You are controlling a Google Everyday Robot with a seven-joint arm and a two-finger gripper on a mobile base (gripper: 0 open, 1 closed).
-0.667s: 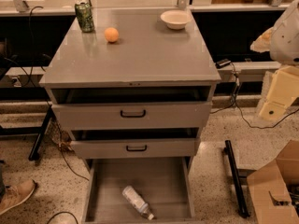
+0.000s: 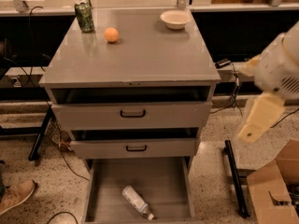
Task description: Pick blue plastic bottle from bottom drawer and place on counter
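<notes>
**Down in the open drawer, a bottle waits for the reach**

At the foot of the grey cabinet, the blue plastic bottle (image 2: 137,202) lies on its side, slanted across the floor of the pulled-out bottom drawer (image 2: 161,178), cap toward the front right. The gripper (image 2: 258,119) hangs well off to the right, level with the upper drawers; its fingers are spread wide. A good reach would likely drop from above, span the ribbed body crosswise and clear the drawer fronts overhead. The bench (image 2: 140,59) offers bare room in front of the orange (image 2: 111,34).
</notes>
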